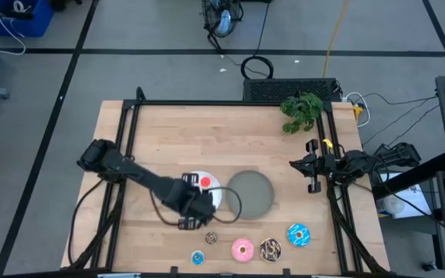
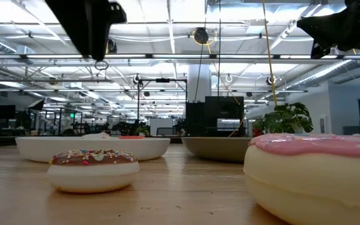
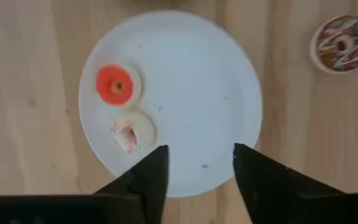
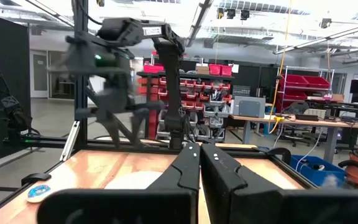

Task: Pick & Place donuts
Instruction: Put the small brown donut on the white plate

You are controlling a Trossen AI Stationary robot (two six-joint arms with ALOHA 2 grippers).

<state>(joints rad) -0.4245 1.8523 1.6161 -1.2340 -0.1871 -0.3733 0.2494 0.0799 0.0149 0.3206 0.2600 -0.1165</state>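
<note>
Left end effector hovering over the white plate, fingers apart and holding nothing

The left end effector (image 3: 194, 171) is hanging above the white plate (image 3: 229, 93), where the red donut (image 3: 115, 84) and white-pink donut (image 3: 129, 132) are lying; next it should probably be lifting clear, then lining up squarely over the small chocolate donut (image 3: 342, 42) on the table (image 1: 207, 131). The right end effector (image 4: 199, 163) is waiting at the right edge, fingers together.

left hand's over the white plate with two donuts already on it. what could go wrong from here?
1. The left hand hangs open over the white plate; coming down it could bump the red donut or the white-pink donut.
2. The dark brown donut lies just off the plate's rim, beside the arm; a sweep might knock it.
3. The right hand is parked shut, so no backup.
</note>
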